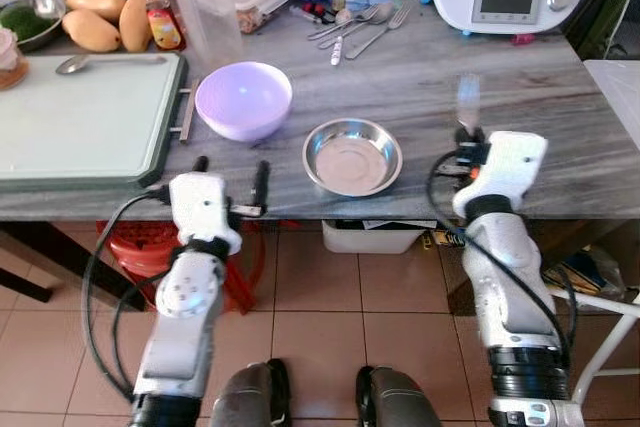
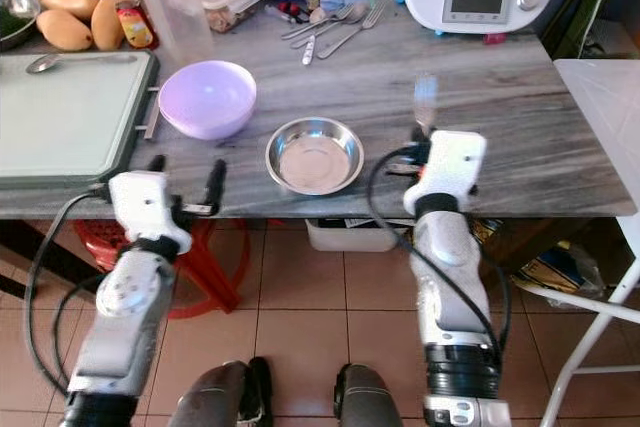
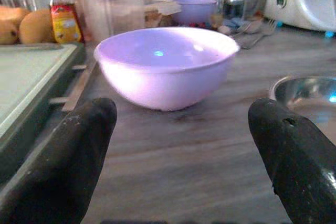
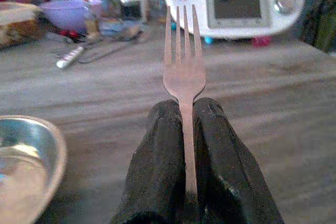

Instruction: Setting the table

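Right end effector (image 4: 184,129) grips fork (image 4: 184,61); left end effector (image 1: 230,182) open.

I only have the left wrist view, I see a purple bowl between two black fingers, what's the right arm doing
Observer: The right gripper is shut on a fork, tines pointing forward over the table.
Operator: Where is that relative to the steel dish I can just see?
Observer: The fork sits to the right of the steel bowl, apart from it.
Operator: And my left gripper, is it touching the purple bowl?
Observer: No. The left gripper is open at the table's near edge, short of the purple bowl.
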Available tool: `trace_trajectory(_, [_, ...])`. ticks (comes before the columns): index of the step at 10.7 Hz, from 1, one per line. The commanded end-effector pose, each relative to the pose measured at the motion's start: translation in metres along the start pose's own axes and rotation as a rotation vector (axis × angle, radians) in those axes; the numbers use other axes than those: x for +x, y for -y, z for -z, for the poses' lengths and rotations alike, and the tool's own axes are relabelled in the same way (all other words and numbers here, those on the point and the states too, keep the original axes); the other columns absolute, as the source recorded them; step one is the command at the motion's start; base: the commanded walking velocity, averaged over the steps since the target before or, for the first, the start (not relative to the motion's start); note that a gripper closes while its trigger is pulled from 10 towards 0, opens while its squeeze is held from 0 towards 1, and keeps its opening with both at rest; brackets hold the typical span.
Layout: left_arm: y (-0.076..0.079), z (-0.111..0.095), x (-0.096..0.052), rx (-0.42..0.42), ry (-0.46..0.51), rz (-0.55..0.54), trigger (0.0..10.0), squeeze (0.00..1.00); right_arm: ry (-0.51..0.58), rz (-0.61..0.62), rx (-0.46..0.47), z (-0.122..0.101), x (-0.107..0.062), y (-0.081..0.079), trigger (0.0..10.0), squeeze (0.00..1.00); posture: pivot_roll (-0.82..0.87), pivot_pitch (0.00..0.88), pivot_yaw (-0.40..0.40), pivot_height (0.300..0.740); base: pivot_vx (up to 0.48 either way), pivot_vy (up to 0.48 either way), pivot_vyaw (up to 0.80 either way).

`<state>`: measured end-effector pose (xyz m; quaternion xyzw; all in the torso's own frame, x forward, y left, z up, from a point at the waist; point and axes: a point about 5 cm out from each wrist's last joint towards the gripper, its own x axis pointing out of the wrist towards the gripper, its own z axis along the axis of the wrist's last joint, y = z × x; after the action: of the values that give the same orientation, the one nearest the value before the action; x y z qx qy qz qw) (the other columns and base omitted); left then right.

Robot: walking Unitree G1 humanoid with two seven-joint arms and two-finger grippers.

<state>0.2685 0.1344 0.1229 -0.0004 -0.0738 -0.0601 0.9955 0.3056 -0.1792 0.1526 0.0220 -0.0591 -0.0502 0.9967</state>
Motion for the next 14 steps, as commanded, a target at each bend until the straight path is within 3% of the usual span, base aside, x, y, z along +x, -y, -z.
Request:
trace_trajectory(1, [-0.003, 0.003, -0.005, 0.002, -0.023, -0.006, 10.0, 0.00, -0.055, 0.027, 0.028, 0.009, 0.000, 0.005, 10.0, 0.00, -0.07, 0.212, 0.015, 0.740, 0.000, 0.000, 0.00])
trace_trajectory(5, [-0.008, 0.013, -0.022, 0.022, -0.095, 0.004, 10.0, 0.00, -0.193, 0.027, 0.084, 0.025, 0.011, 0.000, 10.0, 0.00, -0.04, 0.246, 0.032, 0.740, 0.000, 0.000, 0.00])
trace_trajectory(7, [-0.009, 0.012, -0.022, 0.026, -0.102, 0.004, 10.0, 0.00, -0.222, 0.019, 0.144, 0.025, 0.020, -0.008, 10.0, 0.00, -0.04, 0.247, 0.036, 0.740, 0.000, 0.000, 0.00])
trace_trajectory(9, [-0.008, 0.011, -0.021, 0.030, -0.106, 0.014, 10.0, 0.00, -0.268, 0.021, 0.192, 0.024, 0.026, -0.021, 10.0, 0.00, -0.03, 0.247, 0.032, 0.740, 0.000, 0.000, 0.00])
trace_trajectory(11, [-0.010, 0.012, -0.022, 0.031, -0.114, 0.010, 10.0, 0.00, -0.316, -0.011, 0.241, 0.028, 0.020, -0.038, 10.0, 0.00, -0.03, 0.246, 0.026, 0.740, 0.000, 0.000, 0.00])
trace_trajectory(14, [-0.019, 0.013, -0.024, 0.058, -0.122, -0.033, 10.0, 0.00, -0.320, -0.060, 0.288, 0.021, 0.027, -0.058, 10.0, 0.00, -0.03, 0.244, 0.018, 0.740, 0.000, 0.000, 0.00])
